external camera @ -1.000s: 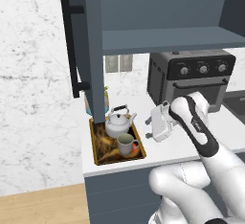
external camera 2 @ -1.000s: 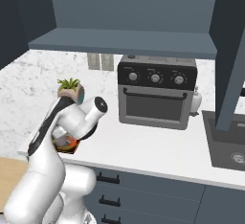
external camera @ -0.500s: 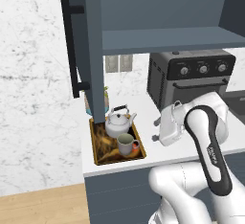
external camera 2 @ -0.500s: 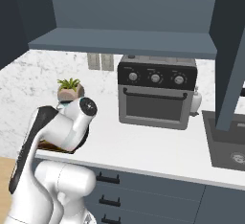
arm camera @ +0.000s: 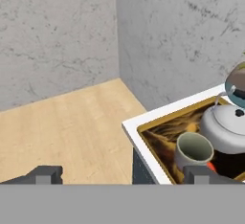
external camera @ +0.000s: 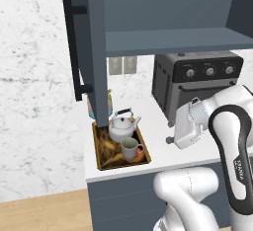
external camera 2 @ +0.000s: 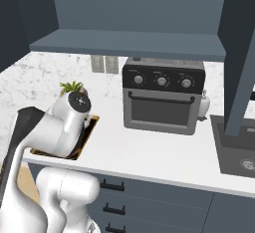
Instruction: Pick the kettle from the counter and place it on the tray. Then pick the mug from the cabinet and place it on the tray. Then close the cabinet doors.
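The white kettle and the grey-green mug both stand in the wooden-rimmed tray at the counter's left end. In the hand view, the mug is nearer than the kettle on the tray. My gripper is open and holds nothing. It hangs to the right of the tray, apart from it, and points left over the counter's edge. The wall cabinet stands open, its left door and right door swung out; its shelf is bare.
A black toaster oven sits on the counter behind my hand. A teal plant pot stands behind the tray, partly hidden by the left door. At the right is a dark sink or hob. Wooden floor lies left of the counter.
My hand has drawn back a little to the right, away from the tray, and the arm behind it has swung back and down. Kettle and mug have stayed on the tray.
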